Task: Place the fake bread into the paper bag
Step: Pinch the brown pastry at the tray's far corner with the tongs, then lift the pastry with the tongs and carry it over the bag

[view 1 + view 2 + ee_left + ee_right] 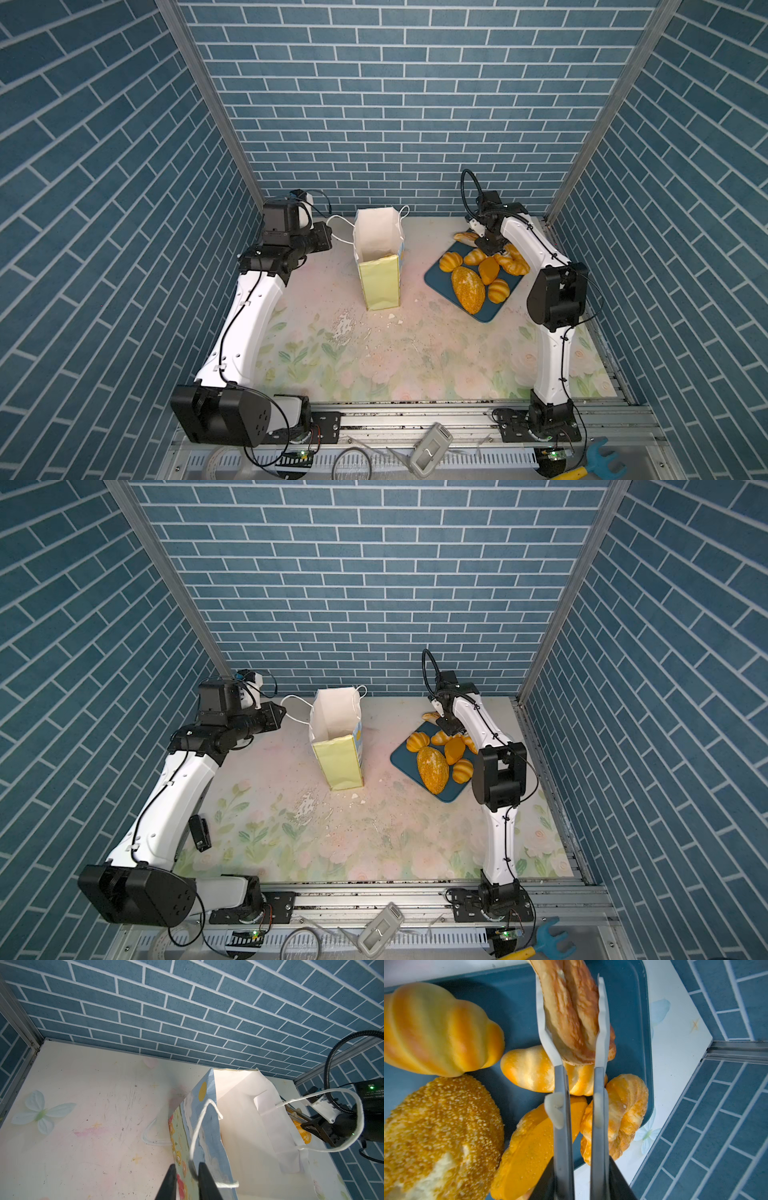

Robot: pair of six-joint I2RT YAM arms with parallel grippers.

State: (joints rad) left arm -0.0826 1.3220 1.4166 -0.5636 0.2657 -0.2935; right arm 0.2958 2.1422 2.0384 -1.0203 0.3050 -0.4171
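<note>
**Bread [488, 270] sits right of the paper bag [380, 286], one roll pinched**

In both top views the paper bag stands upright on the flowery table [374, 357]. It is pale yellow-green outside and white inside, and its mouth is open.

Just left of the bag is the left gripper [187, 1174]. Its two black fingers [171, 1182] are close together. The bag's white cord handle [196, 1136] runs between them and stretches from the bag out to the gripper.

Right of the bag, a little apart from it, lies a dark blue tray [492, 316] with the golden bread on it. The big speckled loaf [467, 289] is on the tray's near side. Small ridged rolls [451, 262] lie around it.

The right gripper [570, 1001] is over the tray's back corner, right of the bag and farther back. Its white fingertips [602, 1022] squeeze the long roll [571, 1026] from both sides. The far end of the roll runs out past the edge of the tray. I cannot tell if the roll is lifted off the tray.
</note>
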